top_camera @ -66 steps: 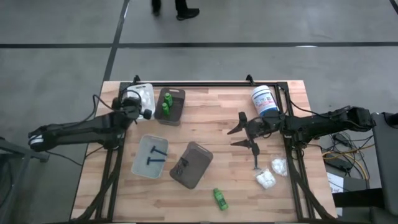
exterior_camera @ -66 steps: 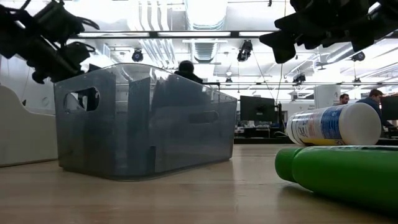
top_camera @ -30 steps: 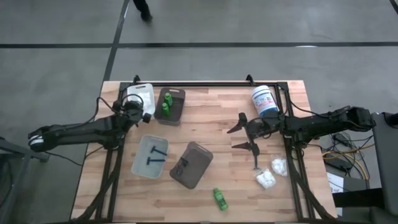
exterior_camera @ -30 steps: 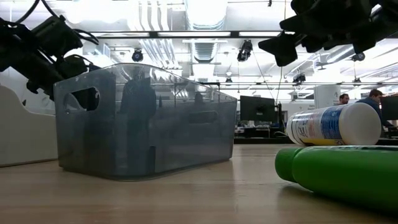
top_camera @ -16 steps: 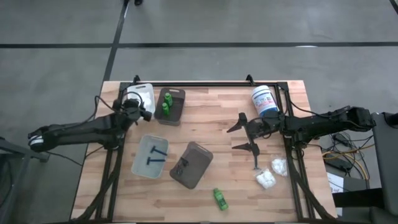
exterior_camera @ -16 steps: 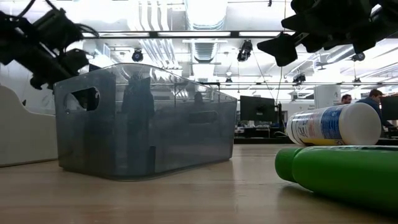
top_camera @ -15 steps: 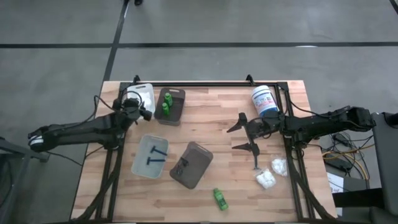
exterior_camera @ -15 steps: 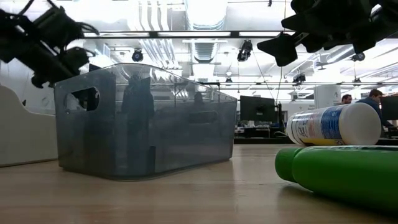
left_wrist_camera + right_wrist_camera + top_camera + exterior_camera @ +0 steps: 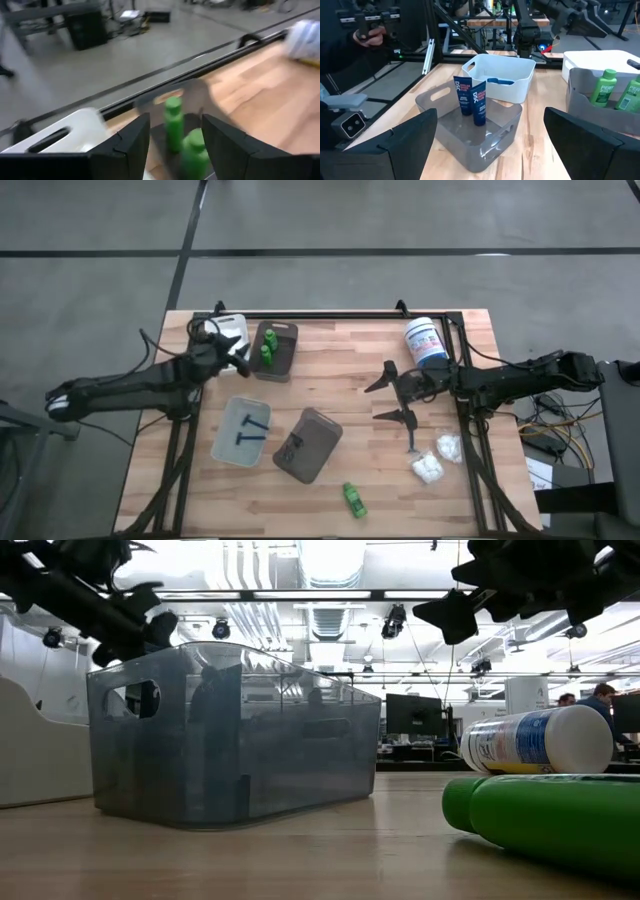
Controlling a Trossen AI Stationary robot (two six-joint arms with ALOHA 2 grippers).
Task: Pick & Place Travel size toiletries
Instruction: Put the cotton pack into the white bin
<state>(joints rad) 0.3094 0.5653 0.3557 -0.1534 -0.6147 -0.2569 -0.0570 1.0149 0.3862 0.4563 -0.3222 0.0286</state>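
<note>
The dark grey tray at the table's far edge serves as the landmark. 2 green bottles stand upright inside it, and the left gripper hovers just beside it on the side of the white tray, its jaws partly open and empty; in the left wrist view the fingers frame the 2 bottles.

Nearer the front from the dark grey tray sits a white tray with 2 dark blue sticks lying in it. Beside that, a translucent grey bin holds 2 dark blue tubes standing upright. A third green bottle lies on its side on the wood near the front edge, well apart from the dark grey tray.

The right gripper hangs over bare wood, well to the right of the dark grey tray, its jaws wide open and holding nothing. 2 white packets lie beyond it toward the front right corner, with 1 dark stick just beside them. A white tub with a blue label lies at the far right edge.
</note>
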